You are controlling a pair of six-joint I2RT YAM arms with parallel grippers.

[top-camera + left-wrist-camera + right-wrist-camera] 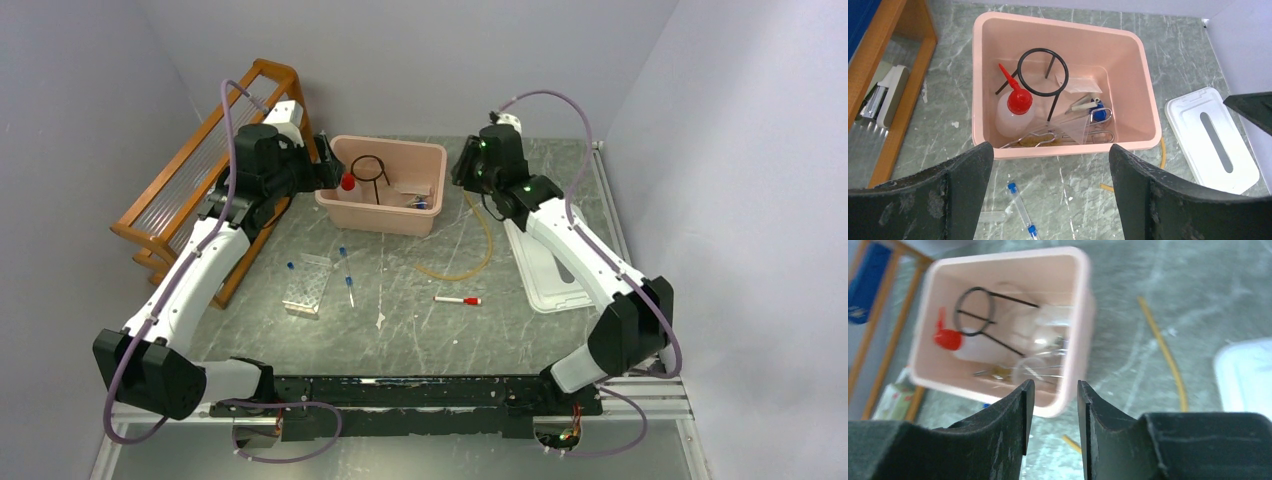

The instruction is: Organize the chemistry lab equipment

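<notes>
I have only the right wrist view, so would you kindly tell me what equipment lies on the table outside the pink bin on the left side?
Observer: A clear tube rack sits on the table, nearer the arm bases than the pink bin.
Operator: Thank you. Are any tubes loose around it?
Observer: Yes, a blue-capped tube lies flat on the table just to the right of the rack.
Operator: And how does the left gripper stand?
Observer: The left gripper is wide open and empty, above the table at the bin's near left side.
</notes>
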